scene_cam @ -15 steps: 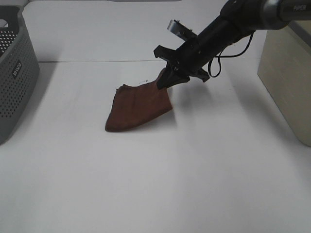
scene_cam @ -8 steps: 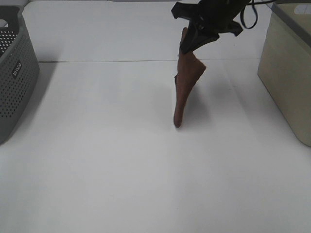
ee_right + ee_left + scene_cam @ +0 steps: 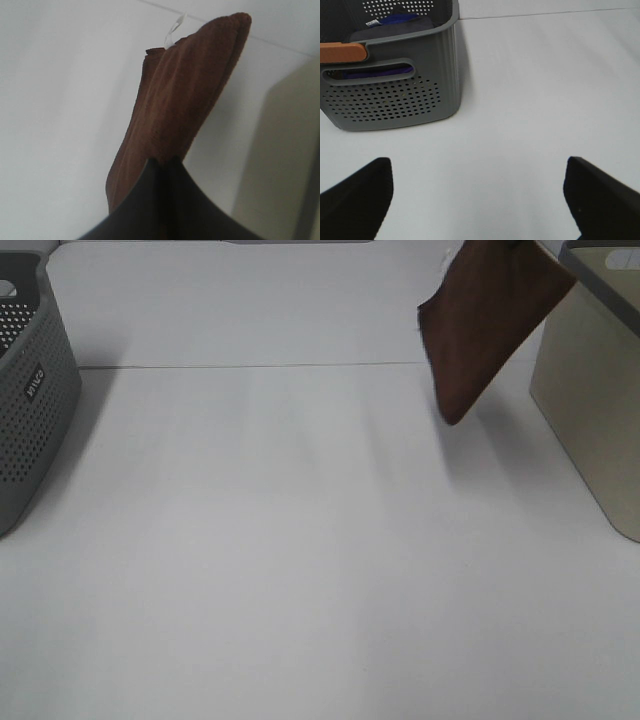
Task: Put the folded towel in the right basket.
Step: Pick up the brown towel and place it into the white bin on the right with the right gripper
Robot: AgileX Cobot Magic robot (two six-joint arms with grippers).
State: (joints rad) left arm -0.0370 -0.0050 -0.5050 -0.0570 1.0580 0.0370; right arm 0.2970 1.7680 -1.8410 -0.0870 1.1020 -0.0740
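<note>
Your right gripper [image 3: 161, 162] is clamped on the dark brown folded terry towel [image 3: 487, 315]. Its two dark fingers press together over one edge of the cloth, and the rest hangs away from them, with a small white care tag [image 3: 176, 27] sticking out at the far end. In the high view the gripper itself is out of frame, so you see only the towel, up at about 1 o'clock of the scene. Its upper end is cut off by the frame edge, and it tapers to a rounded corner pointing down toward 7 o'clock over the white tabletop [image 3: 300, 570]. The towel hangs outside the beige smooth-walled plastic basket [image 3: 590, 410] at 3 o'clock, just beside its 9 o'clock wall. The towel's upper right edge overlaps the basket's grey rim in that view, but you cannot tell from this angle whether cloth and rim touch. At 9 o'clock, well apart from all this, stands the grey perforated plastic basket [image 3: 30, 410]. Your left gripper [image 3: 476, 167] hovers over bare tabletop with its fingers spread wide and empty. Its wrist view shows the grey basket ahead, holding a blue cloth [image 3: 395, 20] and an orange piece [image 3: 342, 51] — what that piece is, you cannot tell.
</note>
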